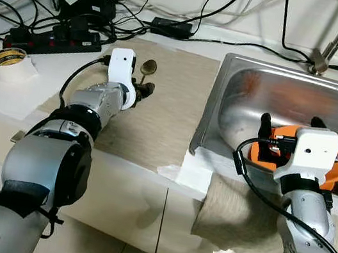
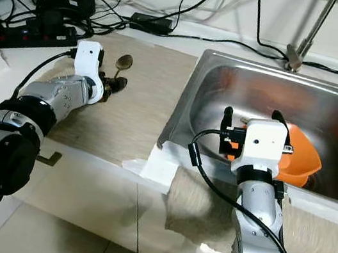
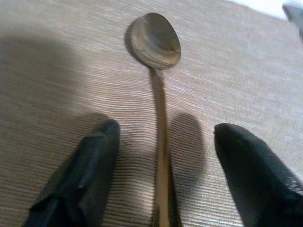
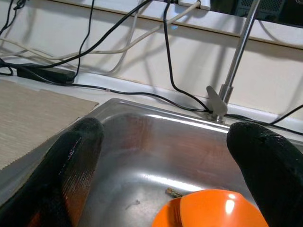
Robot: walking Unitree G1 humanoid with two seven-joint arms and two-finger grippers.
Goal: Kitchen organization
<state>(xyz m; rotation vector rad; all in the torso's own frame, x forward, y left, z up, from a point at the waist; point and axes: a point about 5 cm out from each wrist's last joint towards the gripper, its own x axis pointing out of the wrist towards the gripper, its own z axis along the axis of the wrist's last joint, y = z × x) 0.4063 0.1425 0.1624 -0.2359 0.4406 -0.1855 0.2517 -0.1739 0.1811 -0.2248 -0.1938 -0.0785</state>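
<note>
The robot is stretching its left arm forward, and the left gripper [image 3: 161, 156] is holding its two black fingers [image 3: 80, 175] wide apart, pointing forward and slightly down. The right arm is reaching forward too, with the right gripper [image 4: 161, 156] spreading its fingers [image 4: 71, 161] wide.

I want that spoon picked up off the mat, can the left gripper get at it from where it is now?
Probably yes. The left gripper is open and straddles the handle of the spoon, which lies flat on the mat with nothing lying between them.
</note>
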